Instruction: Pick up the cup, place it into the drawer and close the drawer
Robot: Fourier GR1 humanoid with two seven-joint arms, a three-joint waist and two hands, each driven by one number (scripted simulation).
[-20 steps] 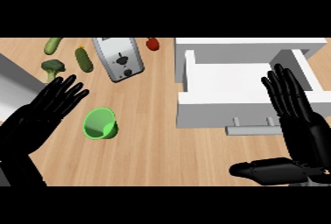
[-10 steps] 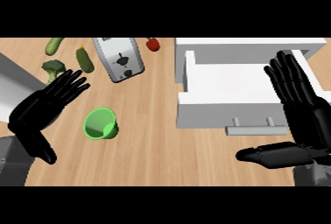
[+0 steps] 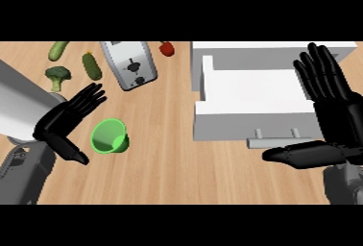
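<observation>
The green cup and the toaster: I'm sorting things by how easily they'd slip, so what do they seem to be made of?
The green cup looks like smooth plastic: one even bright colour, a thin wall, a soft sheen. The toaster looks like brushed or polished metal: silvery grey sides with pale reflections, and dark slots and knobs on top. Neither can be confirmed by look alone.

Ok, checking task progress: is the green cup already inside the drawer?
No, the green cup lies on the counter beside the left robot hand.
</observation>
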